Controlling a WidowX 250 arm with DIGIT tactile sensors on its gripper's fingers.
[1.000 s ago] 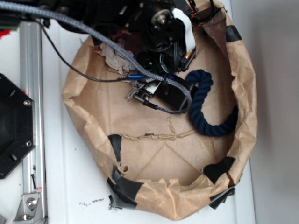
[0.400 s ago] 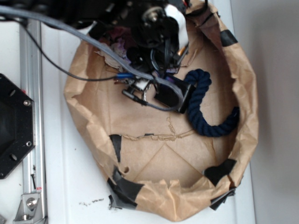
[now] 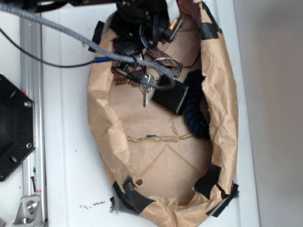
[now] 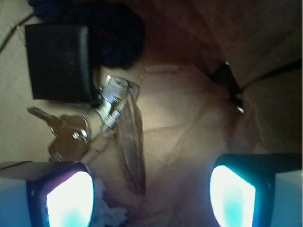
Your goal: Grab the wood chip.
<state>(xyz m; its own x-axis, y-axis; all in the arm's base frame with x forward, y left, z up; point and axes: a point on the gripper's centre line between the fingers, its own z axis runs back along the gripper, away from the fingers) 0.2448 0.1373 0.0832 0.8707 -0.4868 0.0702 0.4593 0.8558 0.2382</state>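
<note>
The wood chip point(image 4: 133, 142), a streaky brown sliver, lies on the brown paper floor. It runs from the key ring down toward my gripper point(image 4: 151, 198). Its near end sits between the two lit fingertips, closer to the left fingertip point(image 4: 70, 198), with no contact visible. The gripper is open and holds nothing. In the exterior view the wood chip point(image 3: 165, 61) lies just below the dark gripper mass point(image 3: 142, 21) at the top edge, where the fingers are hard to make out.
A key bunch point(image 4: 68, 135) and a black block point(image 4: 59, 61) lie left of the chip. A navy rope point(image 3: 196, 106) is beyond them. A whitish paper wad point(image 4: 110, 215) sits by the left finger. The crumpled paper basket wall point(image 3: 222, 94) surrounds everything. A braided cable point(image 3: 57, 28) crosses above.
The arm has moved toward the top of the exterior view. The paper basket has been squeezed narrower, its left wall shifted right. Keys, block and rope have shifted, and the keys now lie exposed.
</note>
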